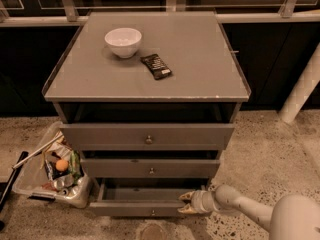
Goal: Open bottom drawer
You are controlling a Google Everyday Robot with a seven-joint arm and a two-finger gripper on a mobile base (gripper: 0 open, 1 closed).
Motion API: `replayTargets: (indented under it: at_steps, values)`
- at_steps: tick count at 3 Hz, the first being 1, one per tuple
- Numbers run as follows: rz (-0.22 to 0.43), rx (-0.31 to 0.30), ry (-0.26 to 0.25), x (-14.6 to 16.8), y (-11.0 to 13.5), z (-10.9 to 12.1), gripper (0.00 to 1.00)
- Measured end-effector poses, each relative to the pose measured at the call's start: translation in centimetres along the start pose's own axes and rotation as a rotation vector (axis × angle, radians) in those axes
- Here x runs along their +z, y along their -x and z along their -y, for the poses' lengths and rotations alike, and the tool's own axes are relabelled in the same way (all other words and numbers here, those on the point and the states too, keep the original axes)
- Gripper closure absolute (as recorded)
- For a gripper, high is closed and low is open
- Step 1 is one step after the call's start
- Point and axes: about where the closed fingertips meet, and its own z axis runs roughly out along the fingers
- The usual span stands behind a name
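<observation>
The bottom drawer [135,208] is the lowest grey front of the cabinet, with a small round knob [152,213] at its centre. It stands pulled out, and a strip of its plain grey inside [145,193] shows. My gripper [184,203] is at the drawer's right front corner, low near the floor, its fingers one above and one below the top edge of the front. My white arm [250,211] reaches in from the lower right.
Above are the middle drawer [150,168] and the top drawer [147,135]. A white bowl [123,42] and a dark snack packet [156,66] lie on the cabinet top. A tray of clutter [52,171] sits on the floor at the left. A white post [300,91] stands at the right.
</observation>
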Motion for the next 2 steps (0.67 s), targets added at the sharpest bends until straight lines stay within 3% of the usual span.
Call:
replayTargets:
  at_steps: [2]
  values:
    - [0.0, 0.0, 0.0, 0.02, 0.01, -0.01, 0.58]
